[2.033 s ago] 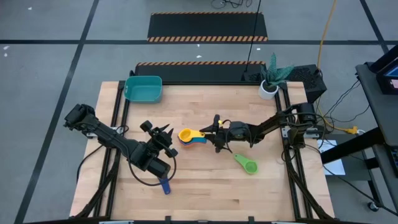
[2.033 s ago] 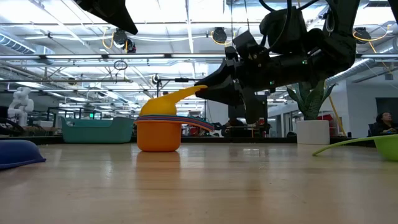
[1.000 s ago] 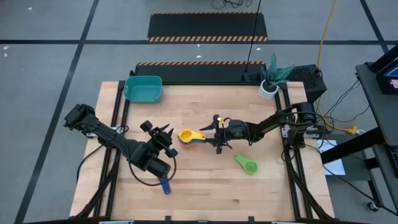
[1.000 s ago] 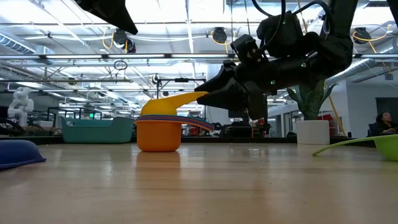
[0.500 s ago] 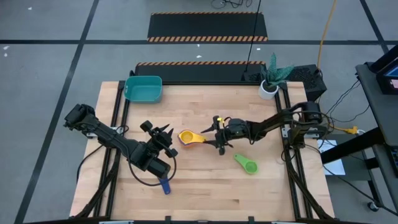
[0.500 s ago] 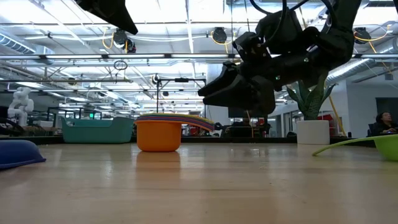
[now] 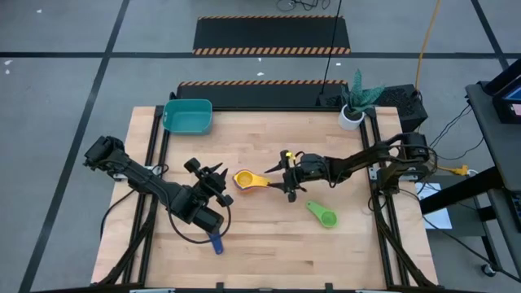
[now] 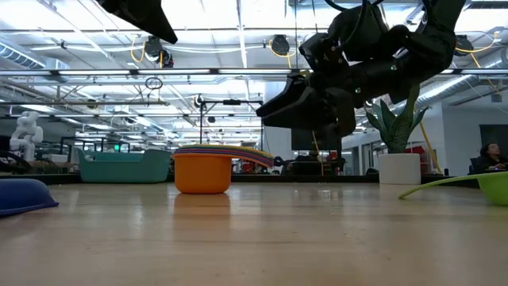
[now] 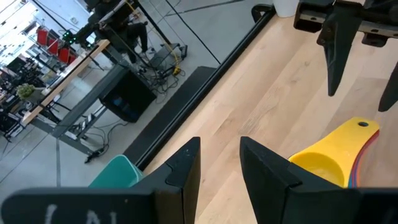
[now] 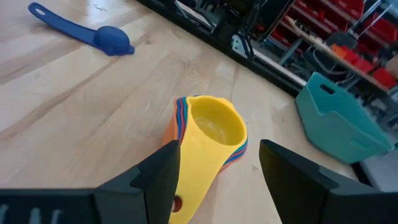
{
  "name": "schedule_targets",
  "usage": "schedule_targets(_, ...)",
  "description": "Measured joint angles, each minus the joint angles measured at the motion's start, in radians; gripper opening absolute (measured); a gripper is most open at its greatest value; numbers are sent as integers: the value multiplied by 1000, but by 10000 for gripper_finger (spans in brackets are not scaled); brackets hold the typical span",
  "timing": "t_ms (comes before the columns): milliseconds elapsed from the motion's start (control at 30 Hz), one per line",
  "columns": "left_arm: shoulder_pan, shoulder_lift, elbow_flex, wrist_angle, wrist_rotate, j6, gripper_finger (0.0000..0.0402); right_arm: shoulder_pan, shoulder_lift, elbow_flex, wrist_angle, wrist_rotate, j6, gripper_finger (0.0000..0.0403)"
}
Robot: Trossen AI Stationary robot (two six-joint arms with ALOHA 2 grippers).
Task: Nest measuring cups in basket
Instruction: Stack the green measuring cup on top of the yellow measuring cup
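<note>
Two right fingers (image 10: 161, 171) (spread), straddling yellow cup (image 10: 208, 140)

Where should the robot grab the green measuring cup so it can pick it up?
Probably by its handle. The green measuring cup lies alone on the table, its thin handle pointing toward the right gripper, which is open and nearest. Coming straight down from above, with the fingers across the handle, looks easier than pinching the round bowl.

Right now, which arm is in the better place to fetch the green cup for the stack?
Probably the right. The right gripper is open, just off the stack, and the green cup lies on its side of the table. The left gripper is open beyond the stack, farther from that cup.
</note>
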Motion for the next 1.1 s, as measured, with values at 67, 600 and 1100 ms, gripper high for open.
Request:
schedule_targets(67, 0, 0, 0, 13, 5, 15, 115, 0, -11, 0, -16, 0, 41, 215)
schedule_targets(600, 0, 0, 0, 199, 52, 238, 115, 160, -229, 0, -391, 321, 369, 215)
schedule_targets(1100, 0, 0, 0, 467, 169, 463, 115, 370, -386, 62, -818, 500, 837, 214)
